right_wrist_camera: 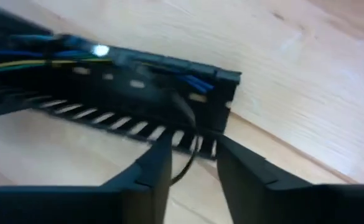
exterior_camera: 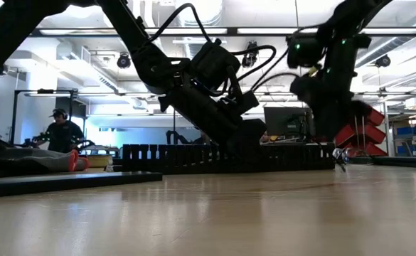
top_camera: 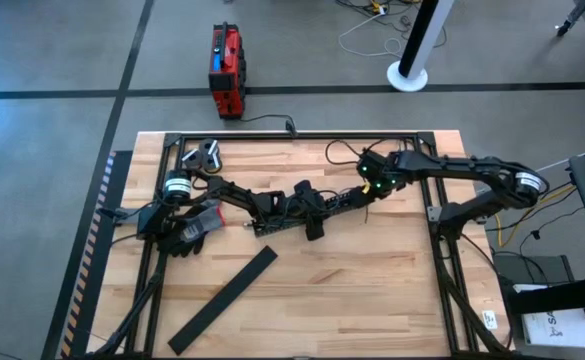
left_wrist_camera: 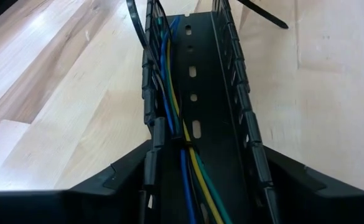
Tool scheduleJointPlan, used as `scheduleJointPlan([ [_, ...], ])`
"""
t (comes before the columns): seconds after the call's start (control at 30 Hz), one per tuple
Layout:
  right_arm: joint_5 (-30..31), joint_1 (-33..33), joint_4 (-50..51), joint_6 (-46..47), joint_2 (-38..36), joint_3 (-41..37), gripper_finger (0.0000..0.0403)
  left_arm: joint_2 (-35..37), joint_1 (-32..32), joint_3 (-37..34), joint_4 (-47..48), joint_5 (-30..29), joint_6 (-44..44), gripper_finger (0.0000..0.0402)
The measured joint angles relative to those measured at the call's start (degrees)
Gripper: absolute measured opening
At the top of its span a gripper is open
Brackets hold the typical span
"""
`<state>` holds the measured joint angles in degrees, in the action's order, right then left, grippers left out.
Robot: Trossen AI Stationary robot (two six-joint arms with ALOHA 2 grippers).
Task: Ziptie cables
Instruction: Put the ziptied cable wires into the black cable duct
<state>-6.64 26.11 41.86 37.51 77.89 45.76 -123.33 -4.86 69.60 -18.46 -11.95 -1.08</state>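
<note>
Table (top_camera: 372,290) is showing pale, smooth wood planking with a slight sheen. Duct (left_wrist_camera: 197,93) is presenting as matt black plastic. Cables (left_wrist_camera: 191,168) are wearing smooth, slightly glossy plastic insulation.

No legible text, label, brand, number or sign anywhere, white sheet (top_camera: 550,326) at the right edge beside the surface (top_camera: 372,290) carrying dark print too small to read

The cables (left_wrist_camera: 183,163) (blue, yellow, green) run inside the black duct (left_wrist_camera: 201,93) — left gripper (left_wrist_camera: 200,186) straddling it.
</note>
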Motion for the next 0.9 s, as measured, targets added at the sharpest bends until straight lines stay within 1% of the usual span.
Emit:
scheduleJointPlan([
  [0.1, 1.23, -0.03, 3.06, -1.17, -2.67, 1.21, 0.0137, 0.00, -0.02, 0.01, -0.02, -0.10, 0.00, 0.0221],
  [0.17, 2.22, -0.34, 2.98, -1.82, -4.89, 1.55, 0.0154, 0.00, -0.02, 0.00, -0.01, -0.10, 0.04, 0.0222],
  [0.27, 2.25, -2.42, 2.87, -7.94, -8.00, 1.44, 0.0172, 0.00, -0.02, 0.02, -0.02, -0.04, 0.18, 0.0229],
  [0.43, 2.73, -10.42, 2.70, -28.52, -9.75, -0.57, 0.0178, 0.00, -0.02, 0.02, 0.00, 0.20, 0.39, 0.0230],
  [0.6, 4.48, -19.41, 2.37, -52.10, -6.63, -2.18, 0.0166, 0.00, -0.02, 0.02, -0.02, 0.37, 0.54, 0.0223],
  [0.67, 7.13, -22.20, 2.34, -59.79, -4.34, -2.30, 0.0158, 0.00, -0.02, 0.02, -0.02, 0.44, 0.55, 0.0225],
  [0.77, 14.57, -24.77, 2.15, -68.30, -0.03, -2.32, 0.0145, 0.00, -0.02, 0.02, -0.02, 0.48, 0.57, 0.0231],
  [0.9, 24.79, -26.22, 2.11, -75.92, 5.47, -2.32, 0.0127, 0.00, -0.02, 0.02, -0.02, 0.50, 0.59, 0.0230],
])
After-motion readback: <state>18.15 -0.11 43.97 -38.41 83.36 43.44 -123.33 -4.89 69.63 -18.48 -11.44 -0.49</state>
